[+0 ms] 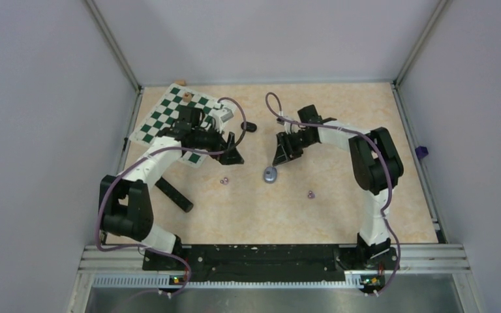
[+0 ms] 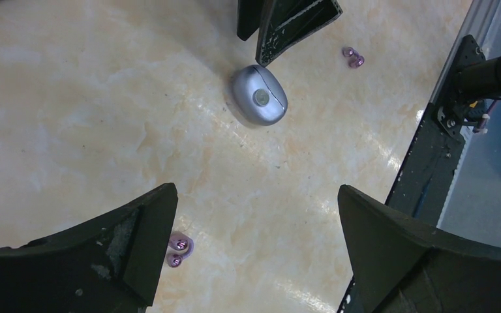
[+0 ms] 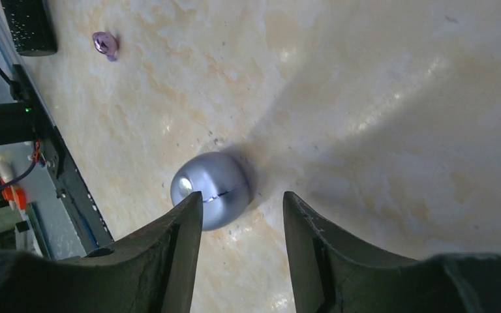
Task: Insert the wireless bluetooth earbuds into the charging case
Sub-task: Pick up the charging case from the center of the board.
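Nearest the arm bases, one purple earbud (image 1: 310, 193) and a second purple earbud (image 1: 222, 180) are being shown lying loose on the tabletop (image 1: 339, 215), well apart. Just beyond, the silver charging case (image 1: 271, 174) is being seen shut. Over it the right claw (image 3: 242, 199) is being held half-parted and empty, and the left claw (image 2: 256, 189) is being held wide open, gripping nothing. Opening and loading are being judged as yet to come.

The left arm (image 1: 149, 164) and right arm (image 1: 339, 134) have white links and bulky black joints, each trailing a looped purple cable (image 1: 269, 103), and the left gripper (image 2: 256, 189) and right gripper (image 3: 241, 195) carry scuffed matte-black wedge fingers (image 2: 130, 248)
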You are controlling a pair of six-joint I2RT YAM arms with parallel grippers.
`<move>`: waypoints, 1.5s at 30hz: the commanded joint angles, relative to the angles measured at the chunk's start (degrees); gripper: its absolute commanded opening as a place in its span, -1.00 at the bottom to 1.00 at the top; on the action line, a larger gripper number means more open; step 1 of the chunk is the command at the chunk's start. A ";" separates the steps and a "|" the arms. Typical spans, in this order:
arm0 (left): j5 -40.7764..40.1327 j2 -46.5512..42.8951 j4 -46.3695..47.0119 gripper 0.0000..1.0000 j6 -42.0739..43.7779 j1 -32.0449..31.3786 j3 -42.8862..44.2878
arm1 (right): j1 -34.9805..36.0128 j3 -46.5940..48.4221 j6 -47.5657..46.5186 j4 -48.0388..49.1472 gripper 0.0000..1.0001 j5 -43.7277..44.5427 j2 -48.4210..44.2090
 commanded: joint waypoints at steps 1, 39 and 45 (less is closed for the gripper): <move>0.74 -2.56 5.03 0.98 0.96 -0.97 0.19 | -1.24 -2.29 2.97 1.92 0.02 2.83 -5.43; 7.56 17.25 40.02 0.97 -25.10 -12.45 -9.45 | 2.41 -20.48 21.84 24.03 0.14 -1.65 -7.82; 6.97 19.17 40.66 0.97 -26.52 -12.89 -9.90 | 2.88 -20.99 22.83 25.71 0.11 -2.38 -7.22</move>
